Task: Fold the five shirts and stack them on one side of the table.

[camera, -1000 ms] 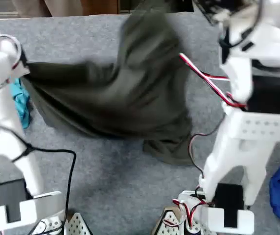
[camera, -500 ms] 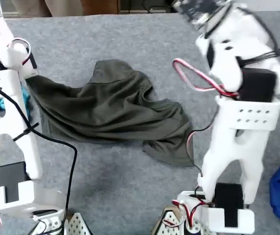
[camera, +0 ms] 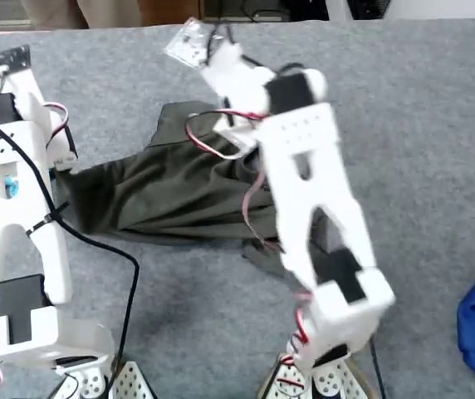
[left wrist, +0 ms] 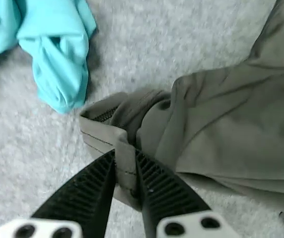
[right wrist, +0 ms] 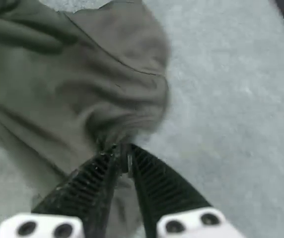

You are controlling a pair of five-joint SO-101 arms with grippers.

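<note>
left gripper [left wrist: 124, 159] – clenched on a folded hem of the olive shirt [left wrist: 221, 129], the cloth pinched between both ribbed fingers [left wrist: 90, 188]. right gripper [right wrist: 123, 154] – also clenched, but empty, above the same olive shirt [right wrist: 82, 84].

in the high view the olive shirt [camera: 150, 195] lies crumpled on the grey table [camera: 403, 125]. its long axis runs side to side, from the left arm [camera: 17, 216] to the right arm [camera: 312, 208], which crosses over its right end. one lobe of cloth points toward the table's far edge.

a turquoise shirt [left wrist: 57, 49] lies bunched just beside the held hem, apart from it. a blue shirt [camera: 474, 324] lies well apart at the table's right edge.
</note>
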